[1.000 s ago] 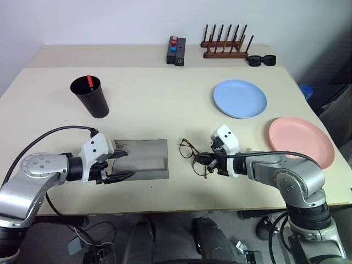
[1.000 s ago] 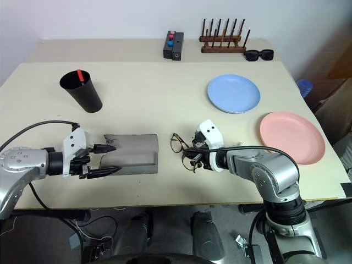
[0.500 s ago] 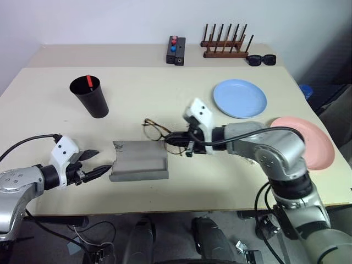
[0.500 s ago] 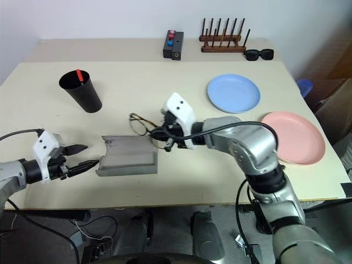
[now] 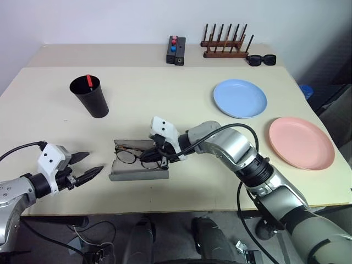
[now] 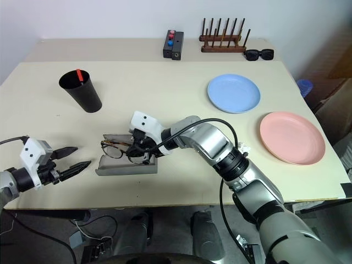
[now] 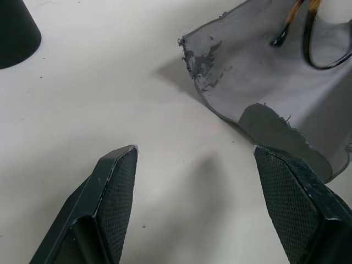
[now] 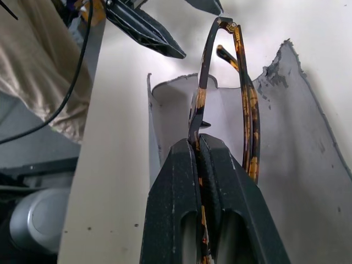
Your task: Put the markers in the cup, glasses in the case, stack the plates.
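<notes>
We are gripping the glasses (image 5: 133, 156) in our right gripper (image 5: 155, 149), pinched tight over the open case (image 5: 138, 171); our left gripper (image 5: 88, 168) is hanging spread wide at the case's nine o'clock

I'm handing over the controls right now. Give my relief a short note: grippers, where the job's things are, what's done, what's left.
Right gripper: shut on the glasses, holding them over the open case; not released.
Left gripper: open, empty, beside the case's near left end.
Cup: upright, far left; a red-capped marker stands in it.
Blue plate and pink plate: apart, unstacked.
Left: release glasses, stack plates.
</notes>
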`<state>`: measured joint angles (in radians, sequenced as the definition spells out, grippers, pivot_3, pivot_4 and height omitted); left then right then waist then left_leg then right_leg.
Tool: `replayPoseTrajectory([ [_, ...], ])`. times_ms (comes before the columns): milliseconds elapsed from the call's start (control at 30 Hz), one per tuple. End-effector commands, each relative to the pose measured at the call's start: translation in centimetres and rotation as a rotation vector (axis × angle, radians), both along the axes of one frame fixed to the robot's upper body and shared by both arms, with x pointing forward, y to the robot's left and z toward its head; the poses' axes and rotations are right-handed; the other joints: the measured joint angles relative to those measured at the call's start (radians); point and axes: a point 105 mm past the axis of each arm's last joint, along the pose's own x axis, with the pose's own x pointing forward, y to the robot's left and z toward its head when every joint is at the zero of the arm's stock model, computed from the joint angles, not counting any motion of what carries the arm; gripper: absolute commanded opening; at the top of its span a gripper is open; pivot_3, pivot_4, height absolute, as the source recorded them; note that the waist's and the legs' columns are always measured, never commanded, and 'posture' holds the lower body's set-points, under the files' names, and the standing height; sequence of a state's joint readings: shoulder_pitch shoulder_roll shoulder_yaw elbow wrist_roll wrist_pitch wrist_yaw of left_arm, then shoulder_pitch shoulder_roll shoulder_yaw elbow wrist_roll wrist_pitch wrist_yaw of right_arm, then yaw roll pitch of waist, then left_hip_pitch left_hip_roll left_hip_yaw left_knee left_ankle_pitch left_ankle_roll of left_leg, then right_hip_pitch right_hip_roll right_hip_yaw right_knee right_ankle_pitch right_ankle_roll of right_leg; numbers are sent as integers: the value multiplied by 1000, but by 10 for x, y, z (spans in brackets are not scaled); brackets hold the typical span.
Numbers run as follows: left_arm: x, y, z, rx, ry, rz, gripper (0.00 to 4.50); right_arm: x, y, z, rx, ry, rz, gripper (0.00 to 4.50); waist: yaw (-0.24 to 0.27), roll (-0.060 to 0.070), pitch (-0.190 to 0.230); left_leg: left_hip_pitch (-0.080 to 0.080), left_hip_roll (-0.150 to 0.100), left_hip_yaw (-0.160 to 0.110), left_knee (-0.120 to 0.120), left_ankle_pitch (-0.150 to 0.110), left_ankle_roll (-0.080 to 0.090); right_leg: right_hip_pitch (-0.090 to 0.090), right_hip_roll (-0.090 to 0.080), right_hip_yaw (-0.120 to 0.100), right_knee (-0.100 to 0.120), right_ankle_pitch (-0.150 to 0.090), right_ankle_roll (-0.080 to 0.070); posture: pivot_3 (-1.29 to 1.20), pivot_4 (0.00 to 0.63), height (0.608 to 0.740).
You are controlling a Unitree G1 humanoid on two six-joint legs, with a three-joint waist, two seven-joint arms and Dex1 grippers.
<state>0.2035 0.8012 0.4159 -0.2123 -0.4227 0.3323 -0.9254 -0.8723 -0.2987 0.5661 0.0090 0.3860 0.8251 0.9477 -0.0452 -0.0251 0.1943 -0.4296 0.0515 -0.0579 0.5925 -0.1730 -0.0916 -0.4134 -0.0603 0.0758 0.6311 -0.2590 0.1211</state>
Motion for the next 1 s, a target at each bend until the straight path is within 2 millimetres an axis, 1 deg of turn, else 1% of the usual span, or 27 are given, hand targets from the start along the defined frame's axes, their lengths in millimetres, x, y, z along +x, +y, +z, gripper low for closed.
replayPoseTrajectory([
  [33,1,-3,10,12,-47,-5,3462,-3,4,8,9,-36,59,25,-1,0,0,0,0,0,0,0,0,0,0,0,0,0,0,0,150,740],
  [133,2,-6,11,10,-51,-8,3462,-4,4,6,3,-28,72,25,-1,0,0,0,0,0,0,0,0,0,0,0,0,0,0,0,150,740],
  [167,3,-7,12,9,-53,-10,3462,-3,5,6,6,-26,71,318,-1,0,0,0,0,0,0,0,0,0,0,0,0,0,0,0,150,740],
  [267,5,-9,13,0,-59,-16,3462,0,6,9,17,-31,62,1367,-1,0,0,0,0,0,0,0,0,0,0,0,0,0,0,0,150,740],
  [400,2,-14,14,-18,-41,-52,3462,5,6,16,42,-63,35,3396,-1,0,0,0,0,0,0,0,0,0,0,0,0,0,0,0,150,740],
  [433,1,-15,15,-20,-36,-59,3462,5,5,20,53,-76,32,3774,-1,0,0,0,0,0,0,0,0,0,0,0,0,0,0,0,150,740],
  [533,1,-15,18,-37,-30,-65,3462,4,3,30,89,-106,38,3774,0,0,0,0,0,0,0,0,0,0,0,0,0,0,0,0,150,740],
  [567,3,-15,22,-63,-30,-61,3462,3,2,35,110,-114,44,3774,0,0,0,0,0,0,0,0,0,0,0,0,0,0,0,0,150,740],
  [600,7,-17,29,-113,-36,-50,3462,0,-1,43,141,-131,52,3774,0,0,0,0,0,0,0,0,0,-1,0,0,0,0,0,0,150,740],
  [633,12,-19,36,-150,-48,-44,3959,-2,-4,49,167,-148,57,3814,4,0,0,0,0,0,0,0,0,0,0,0,0,0,0,0,150,740],
  [667,16,-21,43,-169,-62,-38,4291,-4,-8,54,187,-163,57,3814,5,0,0,-1,0,-1,0,0,0,0,0,-1,0,0,0,0,150,740],
  [700,23,-22,49,-181,-78,-22,4450,-4,-12,57,202,-173,47,3814,5,0,0,-1,0,-1,0,0,0,0,0,-1,0,0,0,0,150,740],
  [800,39,-31,64,-223,-117,2,4450,-3,-25,59,220,-202,-2,3814,3,-1,0,0,0,-1,1,0,0,1,0,-1,0,0,0,0,150,740],
  [867,45,-42,68,-261,-94,-34,4450,-2,-34,58,220,-215,-41,3814,2,0,0,0,0,-1,1,0,0,1,0,-1,0,0,1,0,150,740],
  [900,47,-45,68,-257,-89,-43,4186,-1,-37,57,220,-218,-56,3814,1,0,0,0,0,-1,0,0,0,1,0,-1,0,0,1,0,150,740],
  [967,59,-55,64,-202,-77,-62,3657,-2,-49,57,217,-232,-93,3814,0,0,0,0,0,-1,0,0,0,1,1,-1,0,0,1,0,150,740],
  [1000,65,-59,61,-176,-64,-72,3208,-3,-57,57,213,-243,-113,3814,4,0,0,0,0,-1,0,0,0,0,1,-1,1,0,1,0,150,740],
])
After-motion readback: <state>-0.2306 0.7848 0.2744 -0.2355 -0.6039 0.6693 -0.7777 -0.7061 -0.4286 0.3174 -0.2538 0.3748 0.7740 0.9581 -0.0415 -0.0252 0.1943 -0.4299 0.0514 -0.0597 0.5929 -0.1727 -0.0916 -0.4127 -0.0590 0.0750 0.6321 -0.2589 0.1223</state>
